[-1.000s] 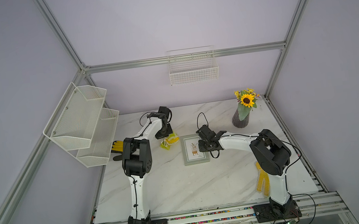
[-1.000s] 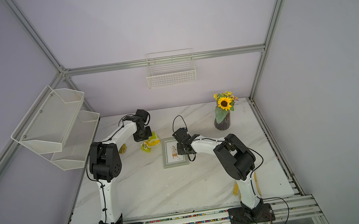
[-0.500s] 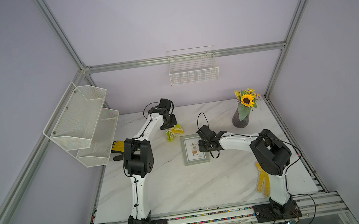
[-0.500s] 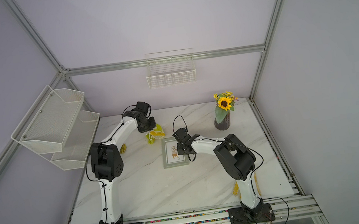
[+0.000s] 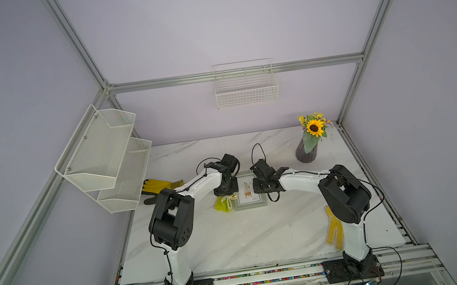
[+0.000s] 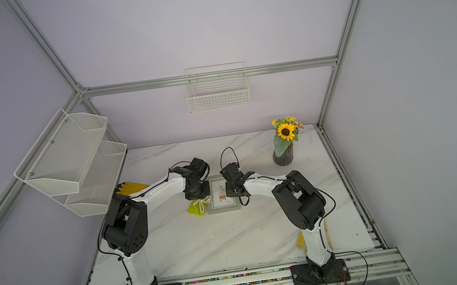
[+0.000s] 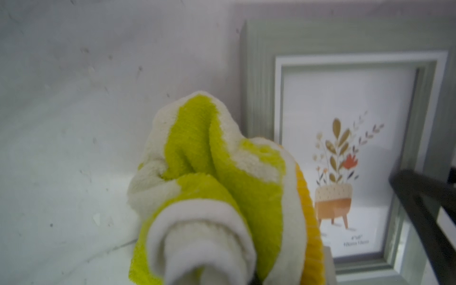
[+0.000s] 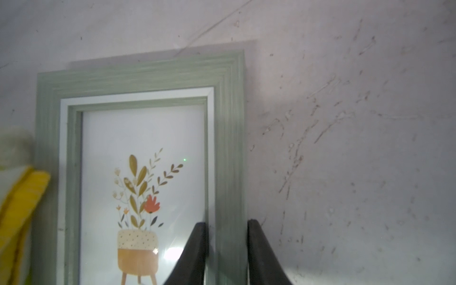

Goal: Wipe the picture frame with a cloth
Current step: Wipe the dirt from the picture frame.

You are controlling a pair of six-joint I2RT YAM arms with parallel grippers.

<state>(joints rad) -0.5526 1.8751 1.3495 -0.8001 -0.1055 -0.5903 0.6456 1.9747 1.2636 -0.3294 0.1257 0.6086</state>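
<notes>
The grey-green picture frame lies flat on the marble table, its potted-plant print facing up. My right gripper is shut on the frame's right rail, one finger on the glass and one outside; in both top views it sits at that edge. My left gripper is shut on the cloth, a bunched lime-green, yellow and white towel that hides its fingers. The cloth hangs at the frame's left edge.
A yellow rubber glove lies under the white mesh shelf at the left. A flat yellow mesh glove lies by the right arm's base. A sunflower vase stands back right. A wire basket hangs on the back wall.
My left gripper lifted the cloth from the table behind and left of the frame, then brought it forward and down beside the frame's left edge. The right gripper stayed on the frame.
</notes>
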